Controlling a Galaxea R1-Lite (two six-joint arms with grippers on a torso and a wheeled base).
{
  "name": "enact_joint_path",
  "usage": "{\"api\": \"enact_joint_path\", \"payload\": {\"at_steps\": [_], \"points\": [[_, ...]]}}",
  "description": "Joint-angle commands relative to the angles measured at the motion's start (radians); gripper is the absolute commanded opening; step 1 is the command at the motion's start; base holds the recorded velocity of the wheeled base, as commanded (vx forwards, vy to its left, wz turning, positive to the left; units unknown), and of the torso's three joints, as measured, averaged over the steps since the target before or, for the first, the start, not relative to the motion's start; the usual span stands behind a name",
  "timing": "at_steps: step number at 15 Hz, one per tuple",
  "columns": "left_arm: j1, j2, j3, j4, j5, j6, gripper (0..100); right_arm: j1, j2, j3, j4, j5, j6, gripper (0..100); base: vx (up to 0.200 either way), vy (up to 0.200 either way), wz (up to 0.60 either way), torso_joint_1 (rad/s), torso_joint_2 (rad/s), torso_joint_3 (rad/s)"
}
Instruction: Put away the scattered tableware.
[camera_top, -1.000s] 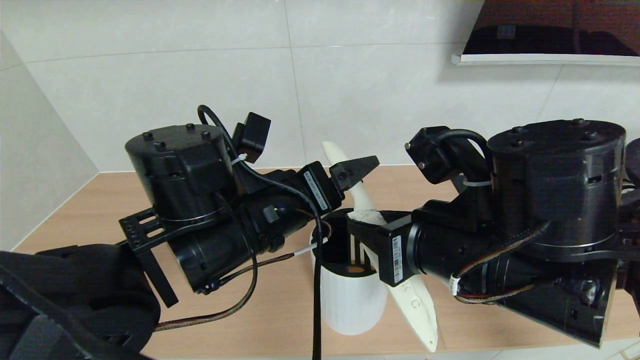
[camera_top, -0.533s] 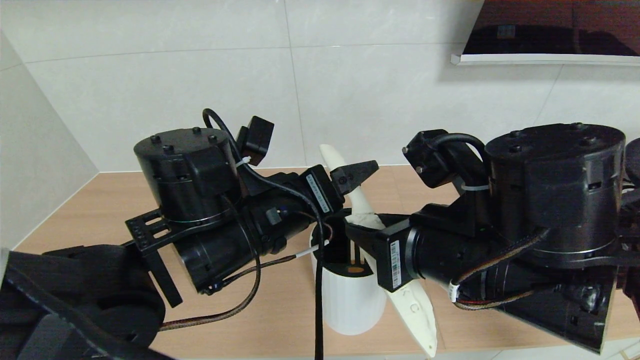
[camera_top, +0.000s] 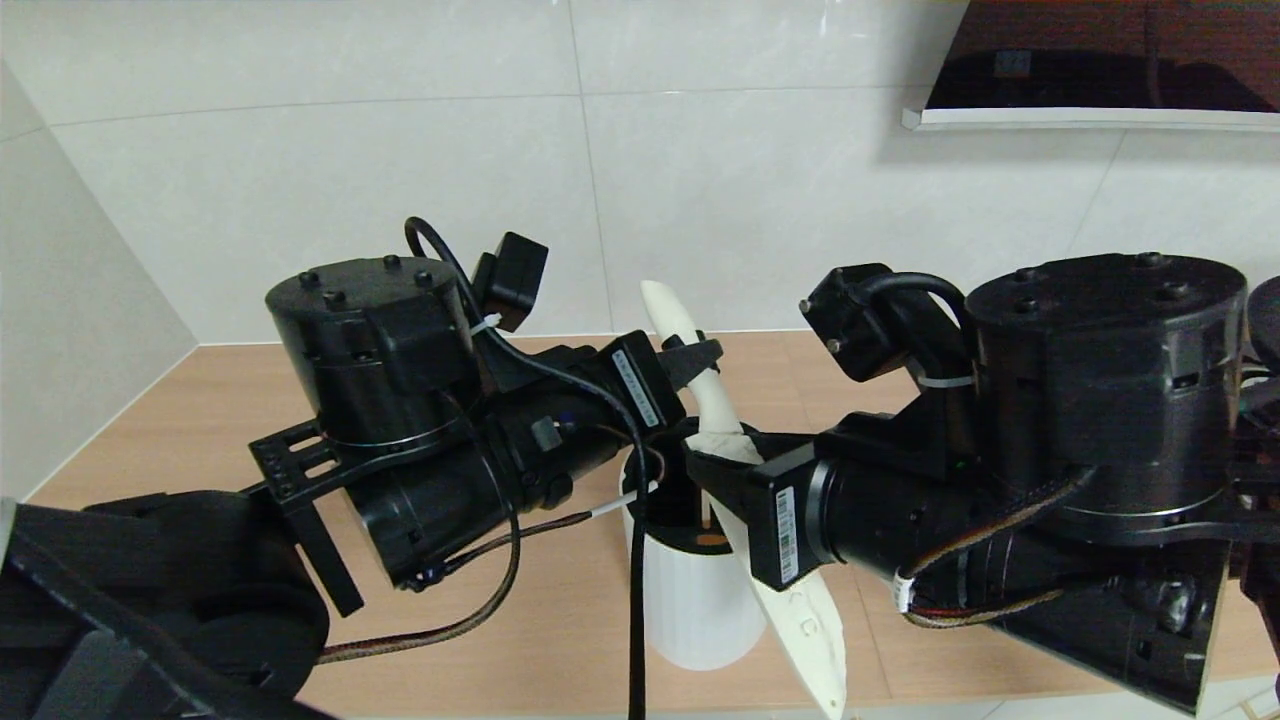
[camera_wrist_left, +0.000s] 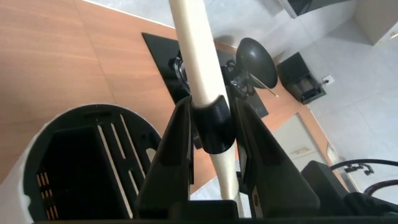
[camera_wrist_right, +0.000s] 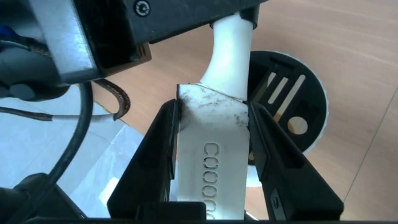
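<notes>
Both sets of jaws are clamped on one white knife (camera_top: 795, 620). In the head view the left gripper (camera_top: 697, 362) pinches the handle high up and the right gripper (camera_top: 725, 450) grips the broad blade lower down. The knife slants over the white utensil holder (camera_top: 690, 620), which stands near the front edge of the counter (camera_top: 180, 420). The blade hangs outside the holder, its tip cut off.

The left wrist view shows the pads closed round the handle, with the holder's dark slotted mouth just below.

The right wrist view shows the fingers flanking the flat blade, above the holder.

This looks like a hand-over. Next, I judge, one gripper must let go so the other can steer the knife into a slot. The arms hide much of the counter, so I cannot tell what other tableware remains.
</notes>
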Motion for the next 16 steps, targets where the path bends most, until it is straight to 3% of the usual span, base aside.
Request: {"api": "enact_joint_path", "payload": {"at_steps": [1,3,4,9,10,11,14,16], "points": [[0.000,-0.005,-0.001,0.000,0.000,0.000,0,0.000,0.000,0.000,-0.002,0.000,0.000,0,0.000,0.000,0.00,0.000,0.00,0.000],[0.000,-0.011,-0.001,0.000,0.000,0.000,0,-0.001,0.000,0.000,-0.001,-0.002,0.000,0,0.000,0.000,0.00,0.000,0.00,0.000],[0.000,-0.015,-0.003,-0.002,0.000,0.000,0,0.000,0.000,0.000,-0.001,-0.002,0.000,100,0.000,0.000,0.00,0.000,0.00,0.000],[0.001,-0.088,-0.010,0.008,0.000,0.003,0,-0.006,-0.038,0.000,-0.002,-0.005,0.015,100,0.000,0.000,0.00,0.000,0.00,0.000],[0.006,-0.128,-0.024,0.031,0.008,0.024,0,-0.030,-0.097,0.002,0.001,-0.002,0.011,100,0.000,0.000,0.00,0.000,0.00,0.000],[0.018,-0.159,-0.041,0.074,0.020,0.039,0,-0.063,-0.138,0.010,0.006,0.004,0.006,100,0.000,0.000,0.00,0.000,0.00,0.000],[0.055,-0.209,-0.154,0.201,0.112,0.041,0,-0.162,-0.209,0.010,0.009,0.007,-0.040,100,0.000,0.000,0.00,0.000,0.00,0.000],[0.056,-0.246,-0.237,0.336,0.170,0.043,0,-0.221,-0.232,0.002,0.009,0.007,-0.046,100,0.000,0.000,0.00,0.000,0.00,0.000]]}}
